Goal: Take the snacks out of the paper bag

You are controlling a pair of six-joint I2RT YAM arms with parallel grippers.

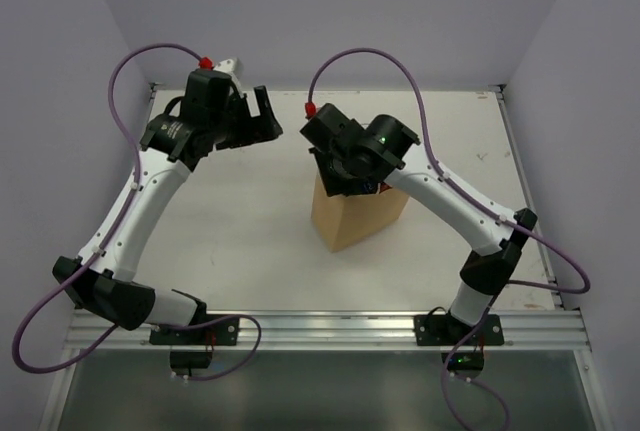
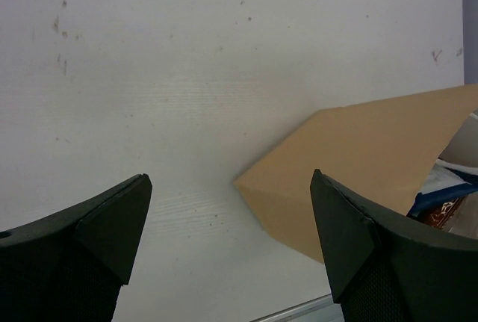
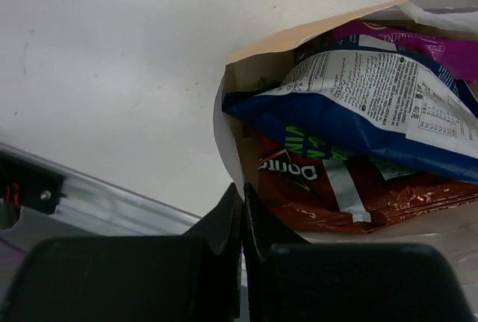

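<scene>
The tan paper bag (image 1: pixel 358 217) stands mid-table. My right gripper (image 1: pixel 350 177) is over its mouth. In the right wrist view the gripper (image 3: pixel 243 189) is shut on the bag's rim (image 3: pixel 225 131), one finger inside and one outside. Inside the bag lie a blue packet (image 3: pixel 351 109), a red-orange Doritos bag (image 3: pixel 336 187) beneath it and a purple packet (image 3: pixel 407 38) behind. My left gripper (image 1: pixel 262 116) is open and empty, to the left of and behind the bag. Its wrist view shows the gripper (image 2: pixel 230 177), the bag's side (image 2: pixel 373 143) and the packets' edge (image 2: pixel 442 199).
The white table (image 1: pixel 250 221) has a metal rail (image 1: pixel 330 326) along its near edge. Grey walls close off the back and both sides. Purple cables loop over both arms.
</scene>
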